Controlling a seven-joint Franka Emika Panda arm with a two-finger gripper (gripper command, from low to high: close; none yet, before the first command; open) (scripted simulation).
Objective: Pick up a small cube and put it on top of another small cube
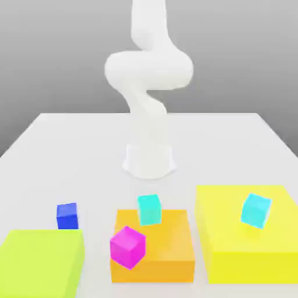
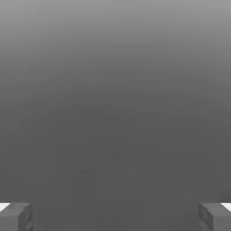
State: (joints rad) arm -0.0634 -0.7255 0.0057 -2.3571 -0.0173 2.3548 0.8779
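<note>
Spread gripper (image 2: 115, 216) fingertips frame grey backdrop, well apart from the magenta cube (image 1: 127, 247) on the orange block (image 1: 169, 244).

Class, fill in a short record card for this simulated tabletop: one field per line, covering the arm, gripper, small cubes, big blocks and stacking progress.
arm: white arm, upright at the table's far middle
gripper: gripper, fingers wide apart, holding nothing
small cubes: blue cube on the table; cyan cube and magenta cube on the orange block; second cyan cube, tilted, on the yellow block
big blocks: lime block, orange block, yellow block
stacking progress: no small cube on another yet
</note>
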